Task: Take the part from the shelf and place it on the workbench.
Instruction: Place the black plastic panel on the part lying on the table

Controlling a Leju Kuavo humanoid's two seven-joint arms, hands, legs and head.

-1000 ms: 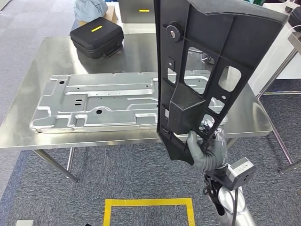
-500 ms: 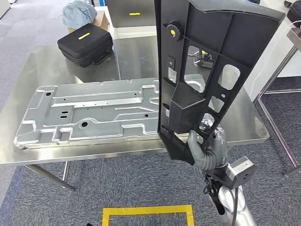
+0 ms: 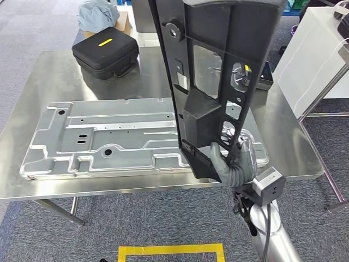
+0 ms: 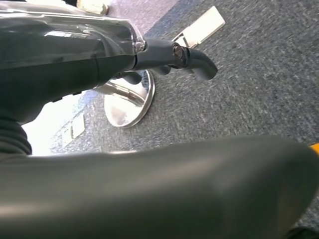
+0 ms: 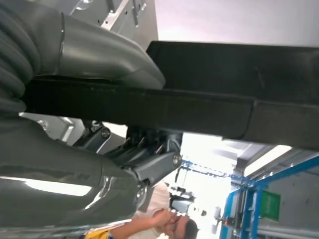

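The right hand's (image 3: pixel 235 166) fingers (image 3: pixel 218 161) are clamped on the lower end of the one black ribbed plastic part (image 3: pixel 214 71), held upright above the steel surface (image 3: pixel 32 76), long axis near vertical, leaning slightly. One pressed grey metal panel (image 3: pixel 107 139) and one black zipped case (image 3: pixel 104 52) lie there. The left hand (image 4: pixel 112 55) seems empty, fingers perhaps apart.

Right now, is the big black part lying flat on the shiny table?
No, the right hand holds the black part upright above the table.

A large stamped metal panel (image 3: pixel 123 136) lies flat at the middle. At 11 o'clock sits a black zip case (image 3: pixel 104 50) with a yellow stripe; beyond it, a crumpled blue-grey cloth (image 3: pixel 96 12).
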